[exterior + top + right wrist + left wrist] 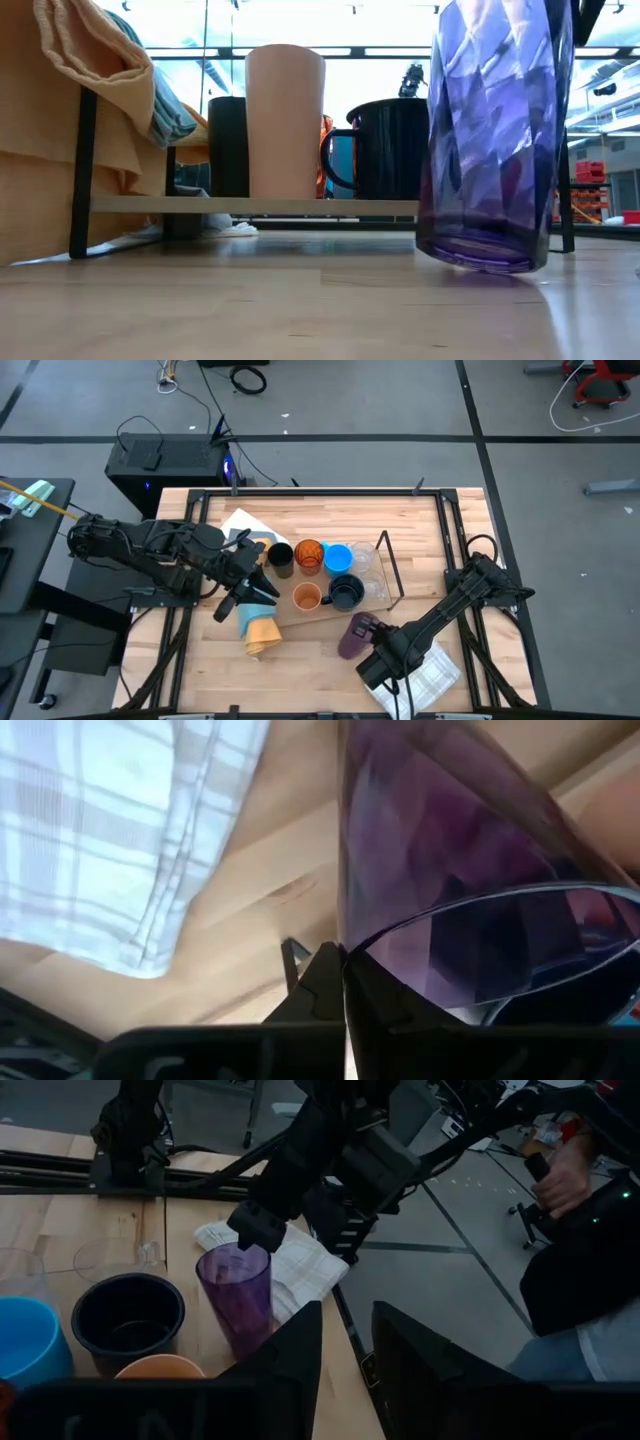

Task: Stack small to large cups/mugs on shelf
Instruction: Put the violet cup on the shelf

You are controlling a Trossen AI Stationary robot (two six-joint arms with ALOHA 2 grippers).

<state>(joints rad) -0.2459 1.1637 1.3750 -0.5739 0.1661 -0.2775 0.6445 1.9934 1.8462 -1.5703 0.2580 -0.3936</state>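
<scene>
Pinching the rim of the faceted purple translucent tumbler (352, 636), the right gripper (372, 628) has its two dark fingers closed on the glass wall, one inside and one outside, as the right wrist view shows at close range. The tumbler stands on the wooden table (320, 680) in front of the low black metal-rod shelf (392, 570), mouth up and long axis near vertical; in the low view (492, 130) its base looks slightly tipped, one edge lifted a little off the wood. A white plaid cloth (432, 672) lies just beside it.

On the shelf stand a black cup (281, 558), an amber translucent cup (308, 554), a bright blue cup (337, 557) and clear glasses (366, 560) in the back row, with a peach cup (306, 597) and a dark handled mug (345, 592) in front, all upright.

The left gripper (250, 588) hovers by the shelf's left end above a rolled yellow-and-blue cloth (258, 628), fingers partly apart, holding nothing.
</scene>
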